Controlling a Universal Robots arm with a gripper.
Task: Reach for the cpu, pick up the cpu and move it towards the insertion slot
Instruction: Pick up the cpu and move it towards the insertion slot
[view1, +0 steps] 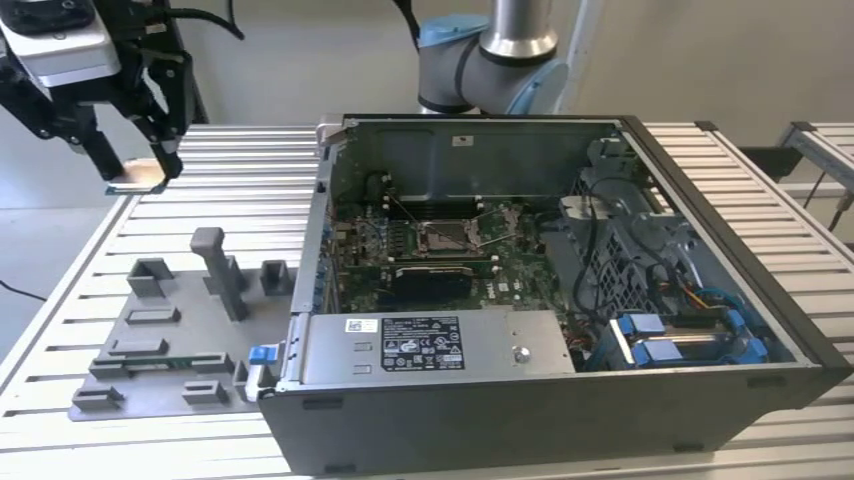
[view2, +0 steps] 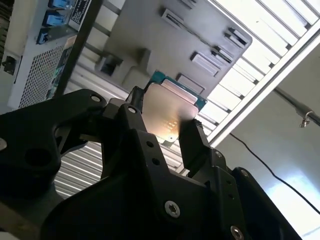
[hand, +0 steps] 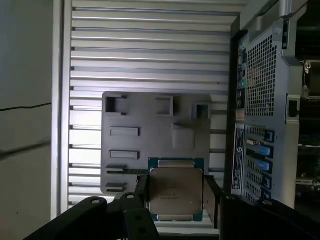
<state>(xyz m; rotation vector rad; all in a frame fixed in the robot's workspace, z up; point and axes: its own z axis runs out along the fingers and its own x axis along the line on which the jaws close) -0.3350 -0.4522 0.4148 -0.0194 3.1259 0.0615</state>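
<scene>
The exterior view looks down on the gripper (view1: 140, 168) from afar. Both wrist views sit close behind it, sharing the cpu (hand: 176, 192).

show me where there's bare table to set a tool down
Bare slatted table beyond the grey fixture plate, up to the case wall; another strip on the plate's near side. Crowded inside the case around the insertion slot.

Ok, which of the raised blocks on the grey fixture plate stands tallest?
The narrow upright post on the fixture plate. It rises well above the squat blocks flanking it.
</scene>
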